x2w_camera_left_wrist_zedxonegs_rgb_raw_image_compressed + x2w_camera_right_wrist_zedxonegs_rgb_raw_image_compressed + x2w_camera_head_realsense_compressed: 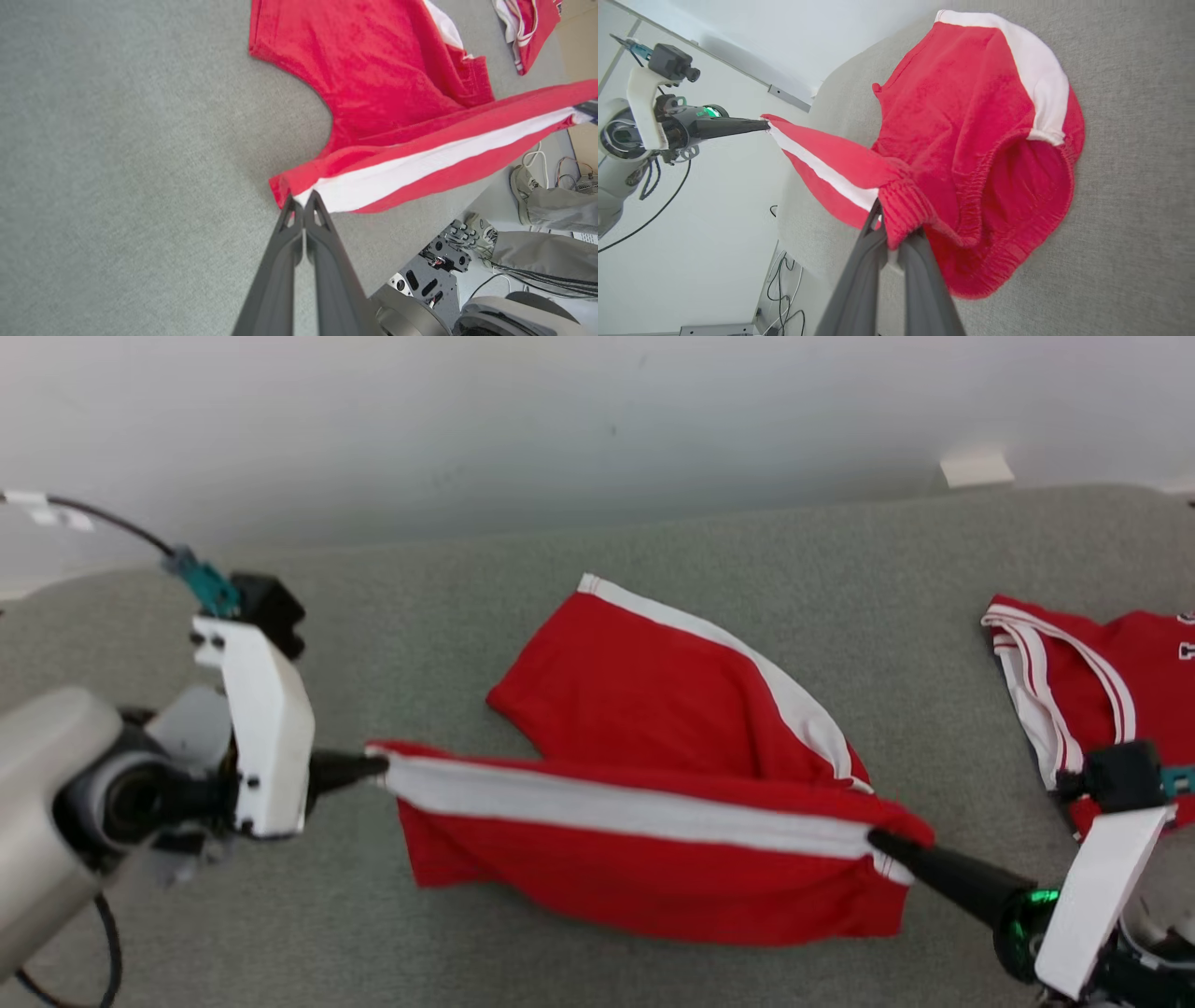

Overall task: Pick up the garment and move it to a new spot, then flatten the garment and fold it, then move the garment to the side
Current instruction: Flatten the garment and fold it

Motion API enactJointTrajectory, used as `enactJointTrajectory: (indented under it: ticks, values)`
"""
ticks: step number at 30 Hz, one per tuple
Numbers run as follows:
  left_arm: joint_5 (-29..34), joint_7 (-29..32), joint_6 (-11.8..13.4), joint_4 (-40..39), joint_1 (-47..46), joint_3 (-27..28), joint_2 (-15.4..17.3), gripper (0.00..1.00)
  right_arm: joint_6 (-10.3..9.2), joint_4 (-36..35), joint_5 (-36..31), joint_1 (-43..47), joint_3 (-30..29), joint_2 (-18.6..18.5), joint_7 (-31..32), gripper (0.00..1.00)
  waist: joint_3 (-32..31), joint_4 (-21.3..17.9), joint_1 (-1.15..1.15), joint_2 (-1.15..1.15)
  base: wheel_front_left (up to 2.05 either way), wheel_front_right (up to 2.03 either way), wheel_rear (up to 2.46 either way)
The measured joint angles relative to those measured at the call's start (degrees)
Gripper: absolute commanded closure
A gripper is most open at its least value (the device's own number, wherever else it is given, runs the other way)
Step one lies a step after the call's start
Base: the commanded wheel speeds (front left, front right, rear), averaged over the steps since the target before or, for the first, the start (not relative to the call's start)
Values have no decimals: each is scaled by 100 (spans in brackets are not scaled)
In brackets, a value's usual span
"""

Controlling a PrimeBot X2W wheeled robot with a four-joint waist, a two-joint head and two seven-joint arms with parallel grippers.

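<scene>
Item: red fleece shorts with white side stripes point(644, 700), centre of grey felt counter point(448, 616).
Near leg lifted taut: left tool point(378, 768) pinching hem at 9 o'clock, right tool point(878, 840) pinching waistband at 4 o'clock.
Status: apparently mid-fold; moving aside outstanding.
</scene>
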Motion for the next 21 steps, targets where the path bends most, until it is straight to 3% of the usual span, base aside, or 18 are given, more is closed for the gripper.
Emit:
enactJointTrajectory:
  ticks: [13, 21]
  values:
    - [699, -190, -334, 1532, -1131, 192, -681, 100, 0, 443, 207, -292, -578, 815, -481, 100, 918, -655, 1, 0, 0, 0, 0]
    - [894, -271, -531, 2326, -1622, 259, -904, 100, 0, 679, 70, -367, -800, 1381, -591, 100, 1369, -1169, 1, 0, 0, 0, 0]
